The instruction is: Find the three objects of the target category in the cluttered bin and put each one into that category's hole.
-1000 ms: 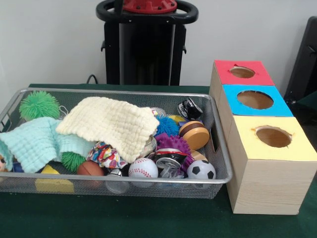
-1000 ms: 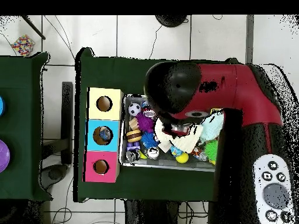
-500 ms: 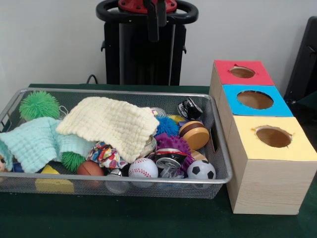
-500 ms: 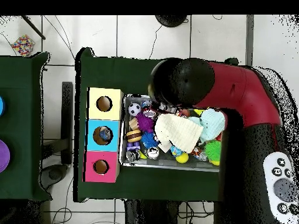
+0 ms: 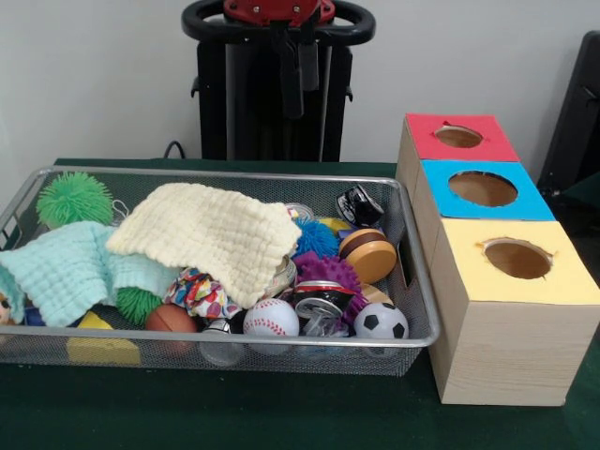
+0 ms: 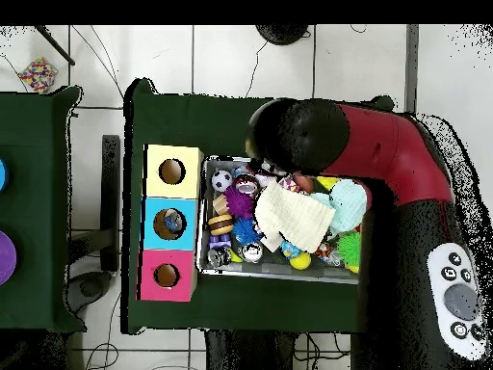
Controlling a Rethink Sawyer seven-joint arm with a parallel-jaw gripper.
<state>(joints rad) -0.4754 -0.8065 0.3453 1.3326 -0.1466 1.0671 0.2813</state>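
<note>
The wire mesh bin lies on the green table, full of clutter. A pale yellow cloth and a mint cloth cover much of it. A baseball, a soccer ball and a small basketball lie along the front wall. My gripper hangs open and empty, high above the bin's near side, in front of the black pedestal. In the overhead view the red arm hides the gripper and part of the bin.
Three wooden boxes with round holes stand in a row beside the bin: red top, blue top, yellow top. The bin also holds a green spiky ball, a purple spiky ball, a wooden yo-yo, a can and a yellow block.
My gripper has come down into the front view from the top edge. In the overhead view the arm has swung off the cloths toward the bin's edge. The bin's contents have not moved.
</note>
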